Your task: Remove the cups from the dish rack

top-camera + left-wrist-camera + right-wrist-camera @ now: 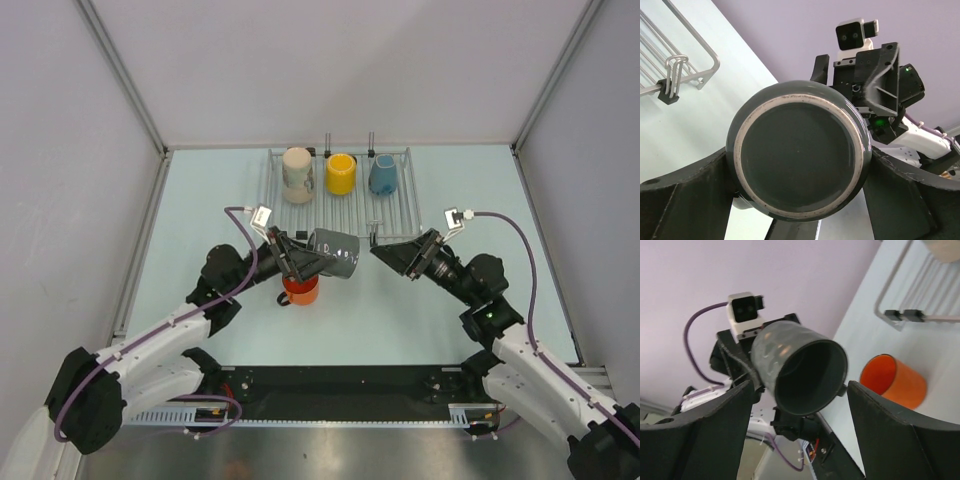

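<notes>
My left gripper (312, 262) is shut on the dark grey mug (340, 255) and holds it on its side above the table, mouth towards the right arm. In the left wrist view the mug's base (797, 152) fills the space between my fingers (685, 200). The orange mug (299, 289) stands on the table just below it. My right gripper (382, 252) is open and empty, a little right of the grey mug's mouth (807, 377). The cream mug (298, 174), yellow mug (340, 173) and light blue mug (382, 175) stand on the dish rack (390, 215).
The rack sits at the back centre against the rear wall. Grey walls close in the left, right and back. The rack's near corner (705, 70) shows in the left wrist view and the orange mug (895, 380) in the right wrist view.
</notes>
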`<state>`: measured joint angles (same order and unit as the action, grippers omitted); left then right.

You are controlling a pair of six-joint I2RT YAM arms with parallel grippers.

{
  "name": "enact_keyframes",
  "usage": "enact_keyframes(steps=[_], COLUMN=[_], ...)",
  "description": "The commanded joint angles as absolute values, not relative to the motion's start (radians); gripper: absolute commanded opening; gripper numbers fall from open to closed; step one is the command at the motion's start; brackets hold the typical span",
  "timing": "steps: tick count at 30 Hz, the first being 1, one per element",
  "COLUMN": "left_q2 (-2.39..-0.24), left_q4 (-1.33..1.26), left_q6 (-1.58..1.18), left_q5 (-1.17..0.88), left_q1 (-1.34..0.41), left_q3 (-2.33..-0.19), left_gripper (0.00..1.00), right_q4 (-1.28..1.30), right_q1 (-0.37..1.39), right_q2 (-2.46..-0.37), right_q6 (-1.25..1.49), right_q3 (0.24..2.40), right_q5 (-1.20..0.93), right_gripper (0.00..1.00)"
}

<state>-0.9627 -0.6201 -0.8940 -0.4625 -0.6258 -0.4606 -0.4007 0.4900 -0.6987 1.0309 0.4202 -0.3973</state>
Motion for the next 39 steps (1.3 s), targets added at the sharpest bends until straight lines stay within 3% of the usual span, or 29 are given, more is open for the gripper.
enact_keyframes(steps=[1, 11, 14, 19, 22, 27, 29, 32, 33, 35, 39], left_q2=[-0.956, -1.006, -1.009, -1.008, -1.009, -1.008, -0.994, -0.963, -0.954, -0.925, -0.891], left_q4=[-0.81, -0.876, -0.888, -0.897, -0.904, -0.878, -0.824, -0.697, -0.648, -0.493, -0.365], left_q6=[-0.937, -0.953, -0.956, -0.957, -0.956, -0.948, -0.937, -0.891, -0.853, -0.812, -0.749], left_q5=[-0.497, -0.503, -0.494, -0.486, -0.485, -0.477, -0.46, -0.433, -0.422, -0.376, -0.368], left_q1=[-0.632, -0.705, -0.732, -0.749, -0.756, -0.761, -0.761, -0.759, -0.759, -0.753, -0.712], left_q3=[-0.469, -0.453, -0.439, -0.419, -0.413, -0.414, -0.422, -0.459, -0.492, -0.532, -0.601], left_gripper=[0.0, 0.0, 0.01, 0.0, 0.0, 0.03, 0.13, 0.65, 0.86, 1.0, 1.0], right_q4=[-0.595, -0.661, -0.689, -0.698, -0.687, -0.672, -0.644, -0.589, -0.551, -0.506, -0.324], right_q1=[0.543, 0.669, 0.68, 0.703, 0.709, 0.712, 0.712, 0.71, 0.706, 0.681, 0.617], right_q2=[-0.727, -0.893, -0.937, -0.976, -0.98, -0.976, -0.96, -0.919, -0.904, -0.847, -0.753], right_q6=[1.069, 1.009, 1.008, 0.999, 0.996, 0.994, 0.98, 0.956, 0.95, 0.924, 0.868], right_q3=[0.462, 0.56, 0.571, 0.578, 0.577, 0.572, 0.572, 0.572, 0.577, 0.583, 0.638], right_q5=[-0.465, -0.46, -0.46, -0.443, -0.427, -0.413, -0.405, -0.387, -0.377, -0.37, -0.376], right_gripper=[0.8, 0.78, 0.71, 0.34, 0.0, 0.0, 0.0, 0.0, 0.0, 0.0, 0.0])
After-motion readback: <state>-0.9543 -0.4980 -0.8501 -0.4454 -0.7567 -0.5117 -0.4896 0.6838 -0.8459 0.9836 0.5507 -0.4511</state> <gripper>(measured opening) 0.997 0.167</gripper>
